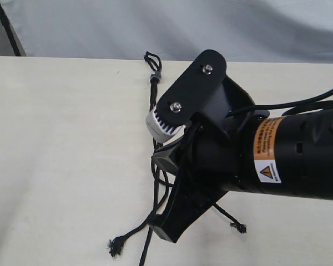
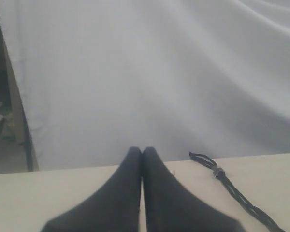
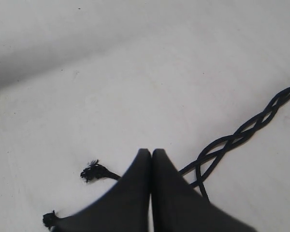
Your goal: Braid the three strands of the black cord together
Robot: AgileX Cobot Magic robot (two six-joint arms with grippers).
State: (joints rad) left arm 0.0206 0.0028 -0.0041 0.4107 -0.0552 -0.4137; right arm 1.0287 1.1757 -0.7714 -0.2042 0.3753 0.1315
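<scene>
The black cord lies down the middle of the table, its small loop (image 1: pixel 151 58) and grey band (image 1: pixel 154 76) at the far end. In the right wrist view its upper part (image 3: pixel 253 121) is braided. Below that the three strands spread loose: one frayed tip (image 1: pixel 115 246), one knotted tip (image 1: pixel 238 226), and a third strand (image 1: pixel 146 252) running off the near edge. My right gripper (image 3: pixel 151 152) hangs over the loose strands, shut, with nothing seen between its tips; strands pass under it. My left gripper (image 2: pixel 142 150) is shut and empty, well back from the loop (image 2: pixel 200 157) and apart from it.
The right arm's black body with its orange label (image 1: pixel 266 149) fills the right of the exterior view and hides the cord's middle. A pale cloth backdrop (image 1: pixel 172 25) stands behind the table's far edge. The left arm is out of the exterior view.
</scene>
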